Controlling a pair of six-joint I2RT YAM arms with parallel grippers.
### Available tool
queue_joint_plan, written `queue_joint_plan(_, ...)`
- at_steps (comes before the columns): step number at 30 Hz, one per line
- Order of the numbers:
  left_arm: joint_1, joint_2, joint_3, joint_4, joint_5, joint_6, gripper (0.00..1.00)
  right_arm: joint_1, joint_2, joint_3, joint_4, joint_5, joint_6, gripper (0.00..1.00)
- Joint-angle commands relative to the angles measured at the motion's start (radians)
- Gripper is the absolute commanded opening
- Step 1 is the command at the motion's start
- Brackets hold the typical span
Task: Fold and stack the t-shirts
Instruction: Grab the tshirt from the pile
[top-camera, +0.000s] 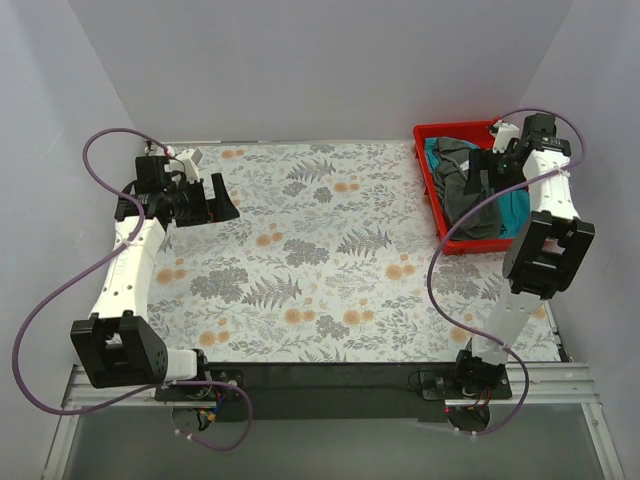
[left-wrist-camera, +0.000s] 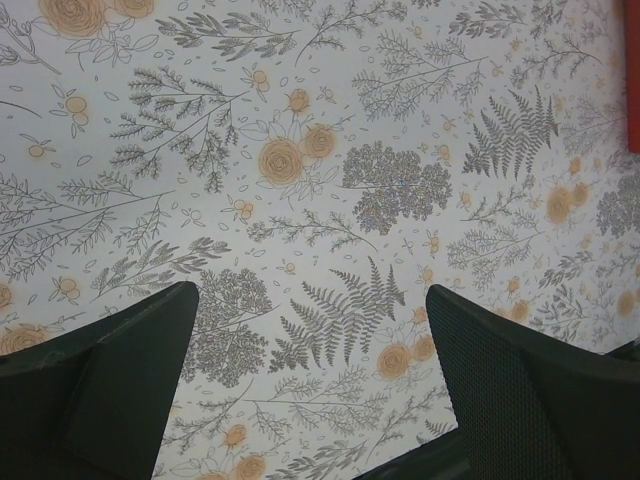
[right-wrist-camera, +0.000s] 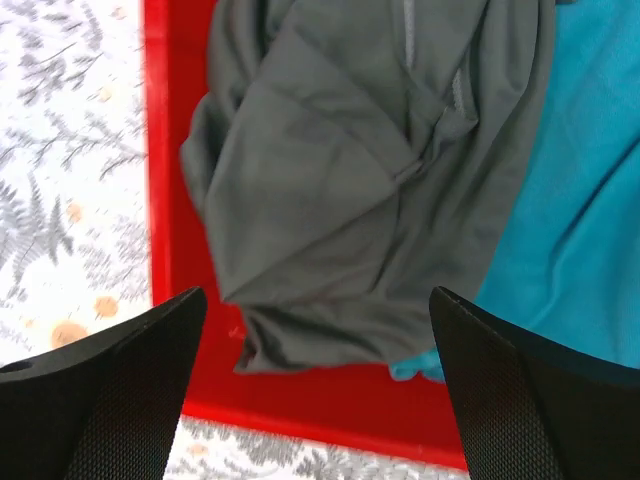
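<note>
The table (top-camera: 320, 270) lies open across its middle and along the near edge; a red bin (top-camera: 470, 245) heaped with shirts (top-camera: 468, 195) blocks the far right corner.

Left arm (top-camera: 135, 265): elbow folded low by its base, forearm stretched forward. Left gripper (top-camera: 205, 205) faces inward, jaws spread wide, nothing between them.

Right arm (top-camera: 545, 240): elbow raised, forearm reaching forward. Right gripper (top-camera: 487, 168) tilted downward, jaws wide apart, empty.

The 2 grippers are well apart.
</note>
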Motion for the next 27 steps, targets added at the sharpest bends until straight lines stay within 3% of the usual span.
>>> queue_joint_plan(1,-0.002,0.01,0.043,-0.025,-0.021,0.013,0.98,0.01,0.088,0.102,0.044,0.036,0.051,0.98)
queue_joint_plan(8,-0.002,0.021,0.034,-0.025,-0.033,0.007,0.98,0.01,0.284,0.219,0.059,0.008,0.098,0.98)
queue_joint_plan(11,-0.002,0.018,0.029,-0.025,-0.04,0.008,0.98,0.01,0.307,0.214,0.057,-0.064,0.1,0.9)
queue_joint_plan(14,-0.002,0.016,0.02,-0.02,-0.053,0.011,0.98,0.01,0.295,0.191,0.059,-0.121,0.097,0.76)
queue_joint_plan(15,-0.002,0.016,0.016,-0.019,-0.05,0.011,0.98,0.012,0.292,0.185,0.057,-0.133,0.094,0.6)
queue_joint_plan(18,-0.002,0.016,0.017,-0.014,-0.04,0.011,0.98,0.012,0.258,0.173,0.05,-0.177,0.08,0.33)
queue_joint_plan(19,-0.002,0.015,0.019,-0.014,-0.033,0.011,0.98,0.01,0.24,0.167,0.048,-0.214,0.075,0.17)
queue_joint_plan(20,-0.002,0.015,0.022,-0.012,-0.033,0.01,0.98,0.012,0.2,0.164,0.045,-0.234,0.066,0.07)
queue_joint_plan(21,-0.002,0.013,0.026,-0.011,-0.032,0.005,0.98,0.012,0.177,0.168,0.042,-0.251,0.054,0.01)
queue_joint_plan(27,-0.002,0.025,0.059,-0.011,-0.026,-0.009,0.98,0.036,-0.033,0.214,0.024,-0.427,-0.021,0.01)
